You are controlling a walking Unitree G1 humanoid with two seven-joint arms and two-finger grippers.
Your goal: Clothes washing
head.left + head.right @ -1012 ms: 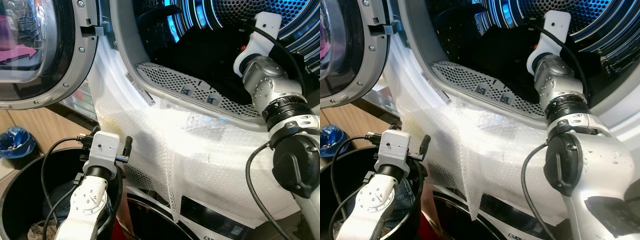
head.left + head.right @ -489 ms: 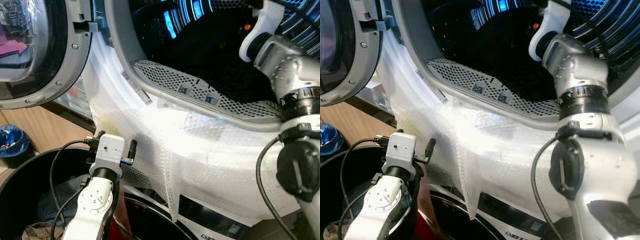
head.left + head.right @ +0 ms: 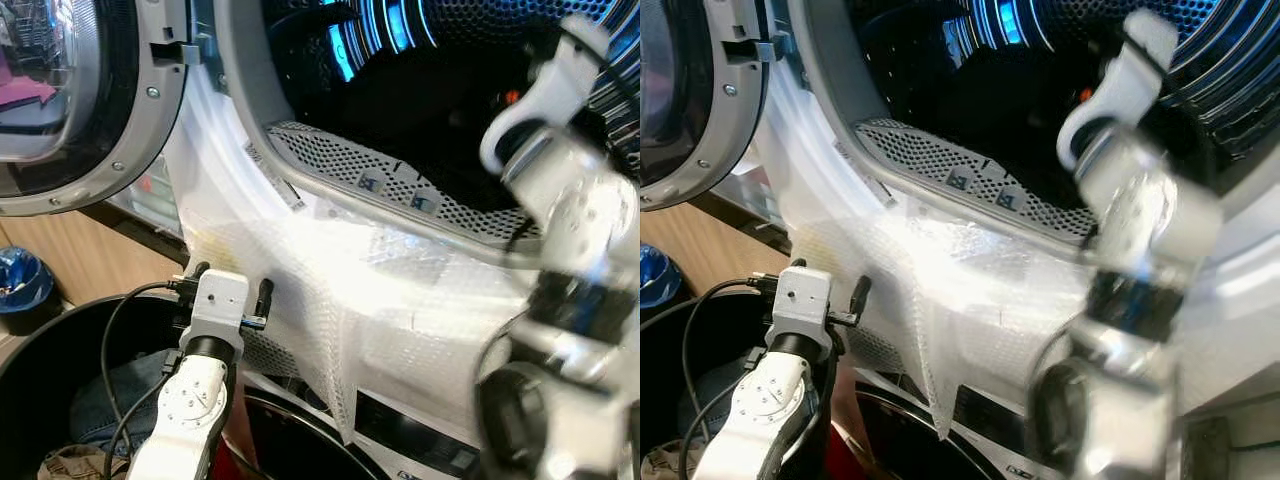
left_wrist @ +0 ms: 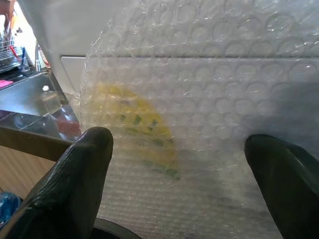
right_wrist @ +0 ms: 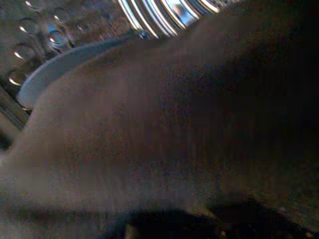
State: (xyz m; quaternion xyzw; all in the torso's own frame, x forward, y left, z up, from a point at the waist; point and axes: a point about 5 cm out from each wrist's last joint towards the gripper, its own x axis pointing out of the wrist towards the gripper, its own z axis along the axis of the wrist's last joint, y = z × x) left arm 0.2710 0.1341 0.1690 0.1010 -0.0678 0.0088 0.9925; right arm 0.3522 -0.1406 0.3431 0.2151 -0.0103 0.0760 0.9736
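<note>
The washing machine's drum (image 3: 420,50) stands open, lit blue, with dark clothes (image 3: 430,120) piled inside. My right arm (image 3: 570,190) reaches over the perforated rim (image 3: 340,160) into the drum and is motion-blurred. Its wrist view is close against dark fabric (image 5: 164,124). My left gripper (image 3: 230,282) hovers over the black basket (image 3: 40,370), open and holding nothing. Its fingers (image 4: 75,184) point at the bubble wrap (image 4: 199,99) on the machine's front.
The round door (image 3: 60,100) hangs open at the left. Bubble wrap (image 3: 380,290) drapes over the machine's front below the opening. Jeans (image 3: 105,400) and a tan cloth (image 3: 70,462) lie in the basket. A blue object (image 3: 20,280) sits on the floor at far left.
My right arm has swung left and toward the camera at the drum's mouth and is now blurred. The left arm holds its place over the basket.
</note>
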